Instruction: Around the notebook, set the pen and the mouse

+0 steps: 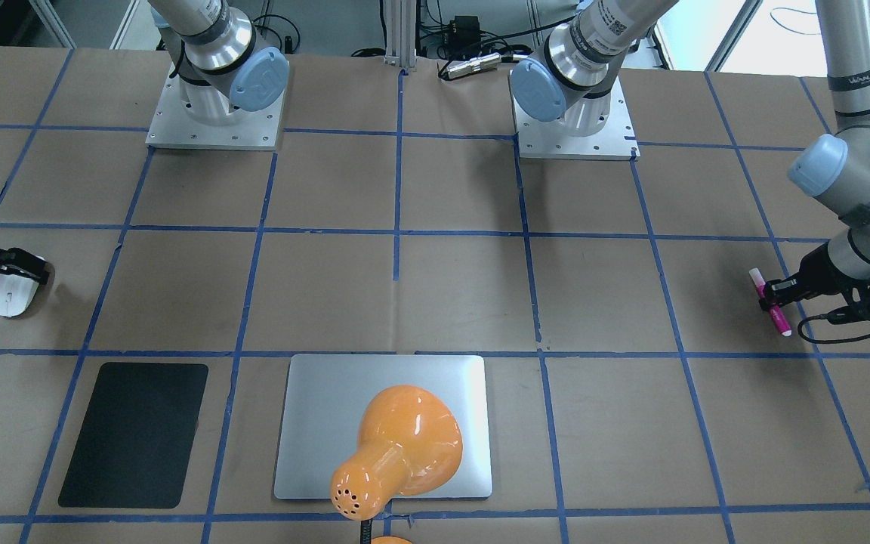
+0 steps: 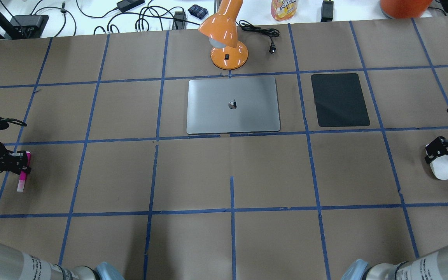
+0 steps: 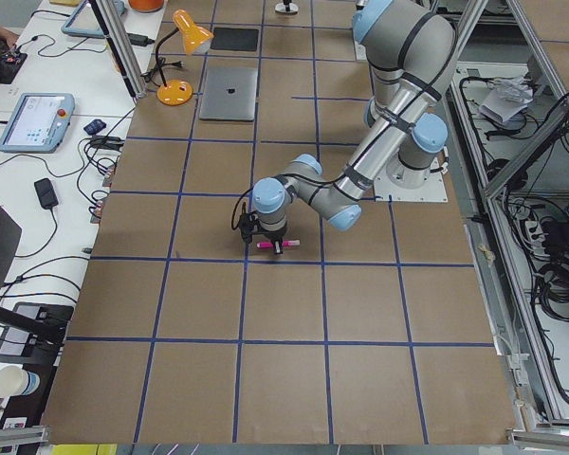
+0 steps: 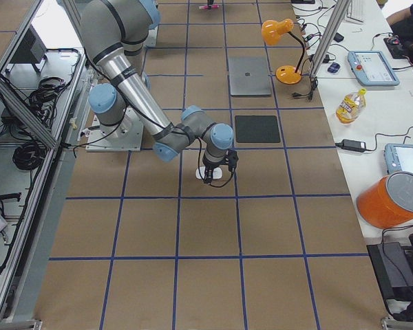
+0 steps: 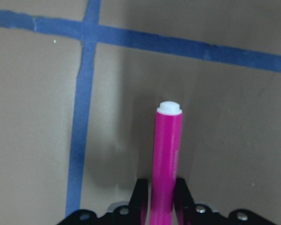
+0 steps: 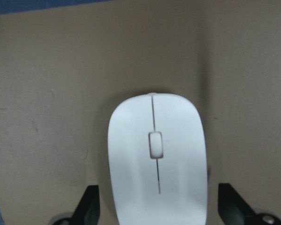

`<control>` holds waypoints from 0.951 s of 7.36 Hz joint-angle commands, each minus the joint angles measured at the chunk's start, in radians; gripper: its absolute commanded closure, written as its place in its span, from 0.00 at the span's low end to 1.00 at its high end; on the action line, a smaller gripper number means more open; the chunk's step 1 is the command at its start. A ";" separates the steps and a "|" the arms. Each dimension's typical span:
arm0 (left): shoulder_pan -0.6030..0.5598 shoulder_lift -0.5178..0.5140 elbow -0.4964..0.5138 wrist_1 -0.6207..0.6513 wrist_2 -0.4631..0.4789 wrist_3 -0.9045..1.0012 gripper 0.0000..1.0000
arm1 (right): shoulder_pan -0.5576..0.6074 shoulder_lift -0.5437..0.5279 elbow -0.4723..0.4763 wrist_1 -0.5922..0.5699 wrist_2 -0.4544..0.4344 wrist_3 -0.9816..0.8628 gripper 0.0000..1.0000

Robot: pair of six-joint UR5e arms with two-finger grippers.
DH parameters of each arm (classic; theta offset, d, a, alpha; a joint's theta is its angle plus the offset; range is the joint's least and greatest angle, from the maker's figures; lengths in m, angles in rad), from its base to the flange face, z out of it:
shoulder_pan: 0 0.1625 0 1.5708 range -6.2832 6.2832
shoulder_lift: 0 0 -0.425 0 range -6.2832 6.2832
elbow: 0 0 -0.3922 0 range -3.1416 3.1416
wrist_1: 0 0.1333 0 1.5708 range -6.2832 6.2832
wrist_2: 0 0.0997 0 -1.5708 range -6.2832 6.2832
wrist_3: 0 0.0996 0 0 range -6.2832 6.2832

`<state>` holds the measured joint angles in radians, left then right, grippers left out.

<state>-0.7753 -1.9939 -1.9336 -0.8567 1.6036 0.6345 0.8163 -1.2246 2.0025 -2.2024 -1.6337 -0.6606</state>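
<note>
The pink pen (image 2: 22, 179) is at the table's far left edge, and my left gripper (image 2: 22, 164) is shut on its barrel. In the left wrist view the fingers (image 5: 139, 194) press both sides of the pen (image 5: 168, 150). Whether it is lifted off the paper I cannot tell. The white mouse (image 2: 441, 168) lies at the far right edge. My right gripper (image 2: 445, 155) is open around its rear end, and in the right wrist view the fingers (image 6: 90, 206) stand clear of the mouse (image 6: 157, 159). The silver notebook (image 2: 247, 116) lies flat at the table's far middle.
An orange desk lamp (image 2: 226, 42) stands just behind the notebook, and its shade overhangs it in the front view (image 1: 405, 446). A black mat (image 2: 340, 100) lies to the notebook's right. Cables and a bottle line the far bench.
</note>
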 commanded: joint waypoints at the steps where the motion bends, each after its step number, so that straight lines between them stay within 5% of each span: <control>1: -0.007 0.026 -0.001 -0.008 0.007 -0.009 1.00 | -0.002 0.002 0.019 -0.034 0.000 -0.002 0.11; 4: -0.106 0.166 -0.004 -0.155 0.058 -0.067 1.00 | -0.002 -0.003 0.018 -0.045 -0.006 -0.004 0.44; 7: -0.267 0.347 0.004 -0.396 -0.034 -0.450 1.00 | 0.014 -0.021 0.007 -0.028 -0.009 0.009 0.44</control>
<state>-0.9508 -1.7169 -1.9318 -1.1773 1.5958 0.3794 0.8225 -1.2356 2.0173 -2.2426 -1.6414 -0.6597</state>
